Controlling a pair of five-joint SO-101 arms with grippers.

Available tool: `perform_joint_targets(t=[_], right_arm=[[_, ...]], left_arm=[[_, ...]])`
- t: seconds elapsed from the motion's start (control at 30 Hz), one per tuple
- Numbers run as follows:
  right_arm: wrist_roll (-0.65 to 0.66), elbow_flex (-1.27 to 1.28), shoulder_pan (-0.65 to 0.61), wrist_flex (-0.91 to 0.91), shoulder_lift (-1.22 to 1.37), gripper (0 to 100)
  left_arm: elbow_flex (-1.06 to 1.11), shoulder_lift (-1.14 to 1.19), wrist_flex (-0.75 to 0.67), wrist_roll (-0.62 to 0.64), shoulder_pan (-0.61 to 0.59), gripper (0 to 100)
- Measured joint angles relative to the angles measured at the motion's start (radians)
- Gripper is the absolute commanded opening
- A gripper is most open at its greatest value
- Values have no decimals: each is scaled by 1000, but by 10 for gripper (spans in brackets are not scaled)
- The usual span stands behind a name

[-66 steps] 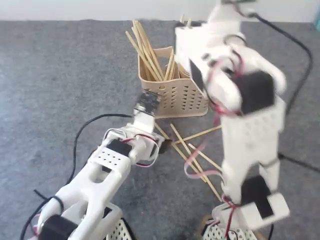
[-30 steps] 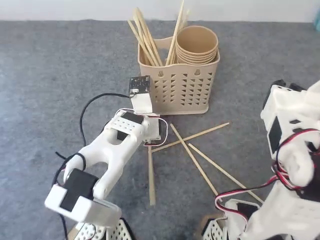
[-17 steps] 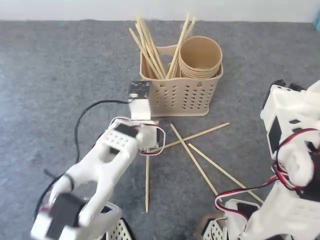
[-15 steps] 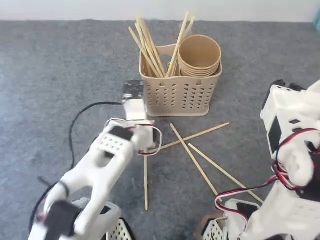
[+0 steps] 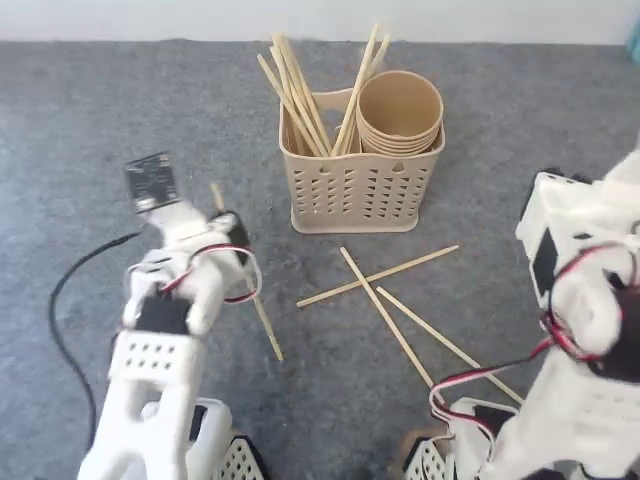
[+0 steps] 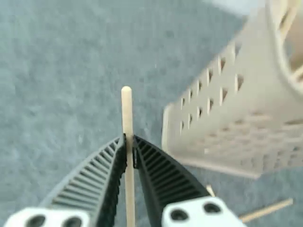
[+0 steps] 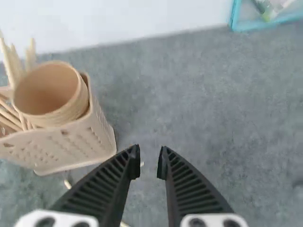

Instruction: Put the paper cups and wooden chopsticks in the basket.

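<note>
Grey carpet-like surface [image 5: 80, 120] is seen w/ the basket [image 5: 355, 195] standing at its far middle, paper cups [image 5: 400, 105] stacked inside and stowed chopsticks [image 5: 290, 85] leaned in beside them. One wooden chopstick [image 6: 127, 106] is clamped between the fingers of the left gripper [image 6: 129, 142], tip poking out past them. In the high view its long axis runs diagonally: far end away from the basket, near end angled toward the loose chopsticks [image 5: 390, 290] lying on the surface in front of the basket. From the held stick the basket lies farther out and toward the right arm's side, apart, not touching. A carry across + a tilt more upright over the rim is judged to be needed. Right gripper [image 7: 148, 163] is held w/ jaws slightly parted, nothing between them.
</note>
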Motion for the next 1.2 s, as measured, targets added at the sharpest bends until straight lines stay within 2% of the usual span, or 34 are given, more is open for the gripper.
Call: perform_joint_targets(t=[0.17,0.27,0.47,0.7,0.9,1.1,1.2], right_arm=[[0,270,3,0,-84,72],[2,448,3,-18,-176,72],[138,829,0,-144,-361,72],[270,1215,2,-336,-431,72],[348,1393,0,-460,-433,76],[359,1524,-2,-555,-433,76],[364,1536,-23,-565,-433,76]], left_arm=[[0,-221,0,-61,-63,12],[0,-305,0,-69,-61,12],[-121,-311,0,-69,-72,12],[-379,-144,14,-103,-71,12],[-414,69,68,-124,-114,17],[-427,361,68,-71,-150,145],[-456,505,68,-61,-155,163]])
